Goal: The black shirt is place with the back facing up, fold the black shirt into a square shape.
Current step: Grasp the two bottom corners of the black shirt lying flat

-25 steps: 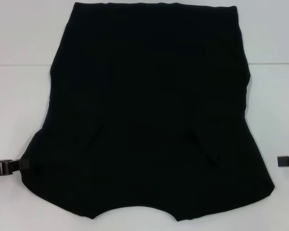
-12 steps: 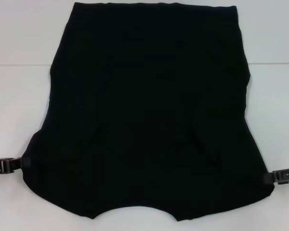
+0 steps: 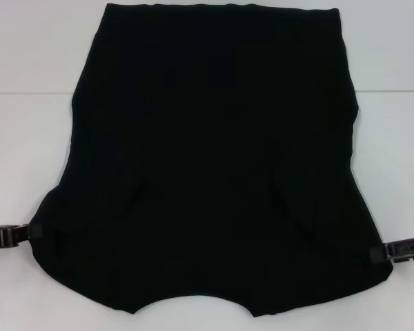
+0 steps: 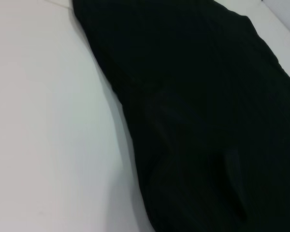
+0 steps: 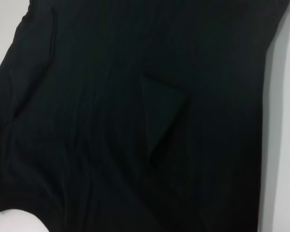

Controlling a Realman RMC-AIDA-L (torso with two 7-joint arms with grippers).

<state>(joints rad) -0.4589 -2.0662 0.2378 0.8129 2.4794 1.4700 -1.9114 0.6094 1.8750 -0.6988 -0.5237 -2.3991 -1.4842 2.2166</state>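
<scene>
Head view shows the left gripper (image 3: 33, 231) low at the table's (image 3: 27, 138) left edge, its tip touching the shirt's (image 3: 214, 152) left sleeve edge. Whether it is wide, narrow or pinching cloth, I cannot tell. The shirt lies flat just inboard of that tip and fills the middle of the table, neckline toward the robot, hem on the far side, with two soft creases near the shoulders. On the other side the right gripper (image 3: 376, 253) sits at the right sleeve edge, its tip overlapping the cloth; its fingers' spread cannot be told either.

Judging from this, the step in hand is taking hold of both sleeves for the first fold, and no fold is made yet. The next move likely calls for a firm pinch on the right sleeve edge too, then carrying both sleeves inward over the back without dragging the body.

No brand, label or writing can be read anywhere on the shirt.
</scene>
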